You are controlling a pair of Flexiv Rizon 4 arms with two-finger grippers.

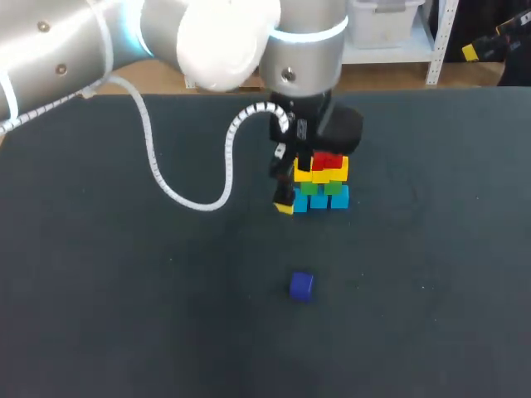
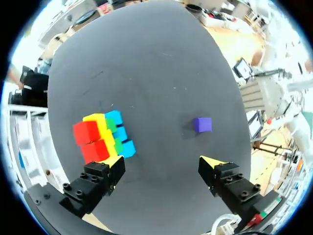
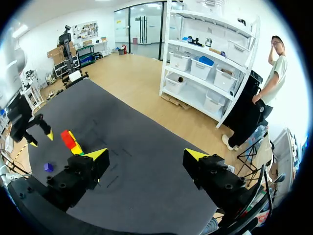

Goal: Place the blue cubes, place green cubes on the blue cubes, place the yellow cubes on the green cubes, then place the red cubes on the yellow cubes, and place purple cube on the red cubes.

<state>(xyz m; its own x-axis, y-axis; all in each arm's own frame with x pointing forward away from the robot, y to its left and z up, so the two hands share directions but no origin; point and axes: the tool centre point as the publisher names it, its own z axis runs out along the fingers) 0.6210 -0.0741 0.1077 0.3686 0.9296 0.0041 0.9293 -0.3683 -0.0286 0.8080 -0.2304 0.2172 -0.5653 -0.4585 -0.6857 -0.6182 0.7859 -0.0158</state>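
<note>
A stack (image 1: pixel 323 181) stands at the table's middle: blue cubes (image 1: pixel 320 200) at the bottom, then green cubes (image 1: pixel 319 188), yellow cubes (image 1: pixel 329 173) and red cubes (image 1: pixel 328 160) on top. The purple cube (image 1: pixel 301 285) lies alone nearer the front edge. My left gripper (image 1: pixel 284 178) hangs open and empty just left of the stack. From the left wrist, the stack (image 2: pixel 100 137) sits just ahead of one finger, and the purple cube (image 2: pixel 202 124) lies ahead of the other. My right gripper (image 3: pixel 146 161) is open and empty, far from the stack (image 3: pixel 71 139) and the purple cube (image 3: pixel 48 167).
The dark table mat (image 1: pixel 431 274) bears nothing else. A white coiled cable (image 1: pixel 178 195) hangs from my left arm and loops low over the mat, left of the stack. My left gripper (image 3: pixel 40 138) also shows in the right wrist view, beside the stack.
</note>
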